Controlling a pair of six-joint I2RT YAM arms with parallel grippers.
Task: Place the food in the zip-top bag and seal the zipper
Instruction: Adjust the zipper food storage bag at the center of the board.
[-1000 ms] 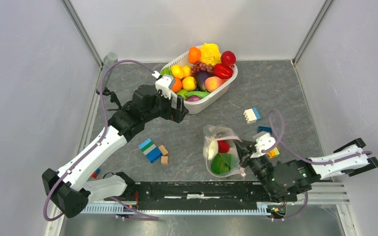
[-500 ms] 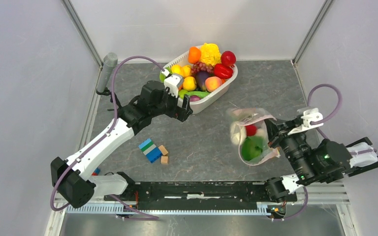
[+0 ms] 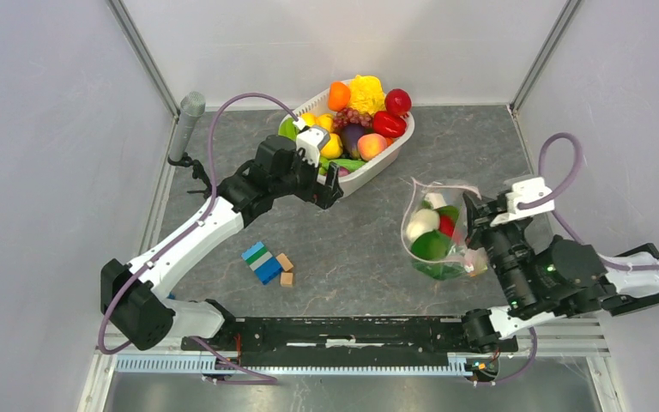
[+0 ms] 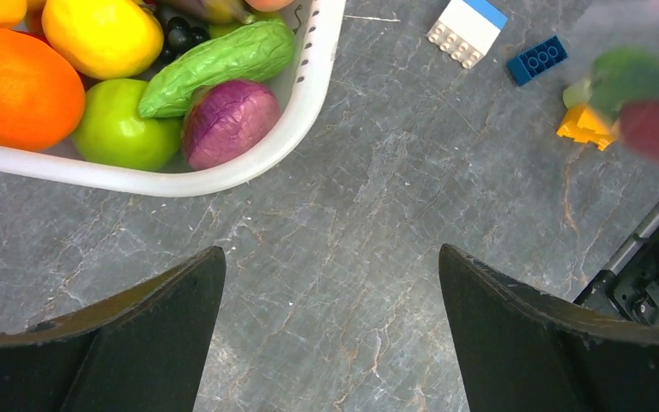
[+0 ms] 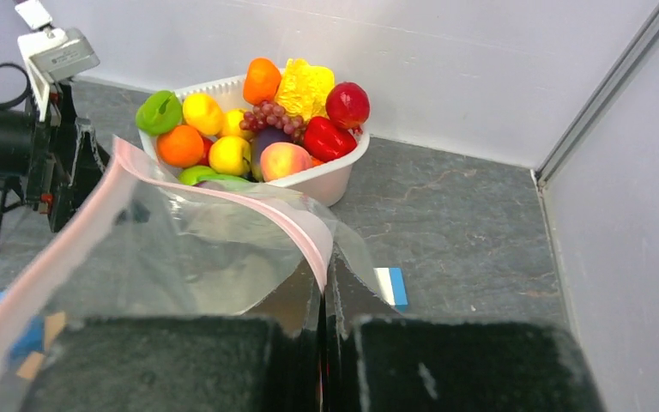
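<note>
**Operator:** What is at the left gripper?

**Spotter:** Your left gripper [image 4: 330, 257] is spread wide with nothing between its fingers, over bare table [image 4: 377, 206]. Just ahead of it, toward its left finger, is the white basket [image 4: 249, 163]. The food closest to your fingertips in there is a purple onion [image 4: 227, 120], with a green apple [image 4: 124, 133] beside it and a knobbly green gourd [image 4: 219, 56] behind both. Farther in lie an orange [image 4: 21, 86] and a lemon [image 4: 103, 34]. From above, the basket's far end is heaped with a red pepper [image 3: 388, 124] and a red apple [image 3: 397, 101].

**Operator:** And the right?

**Spotter:** Your right gripper [image 5: 323, 262] is closed tight, with the zipper [image 5: 305, 225] pinched between its fingers. The zip-top bag [image 5: 206, 249] spreads away from the fingertips with its mouth gaping. Inside it, just off your fingertips, you have a white piece [image 3: 423, 223], a red piece [image 3: 447, 226] and a green piece [image 3: 429, 246] packed together. I cannot tell whether the bag's bottom touches the table. Beyond the bag, a white-and-blue block [image 5: 390, 287] lies on the table.
</note>
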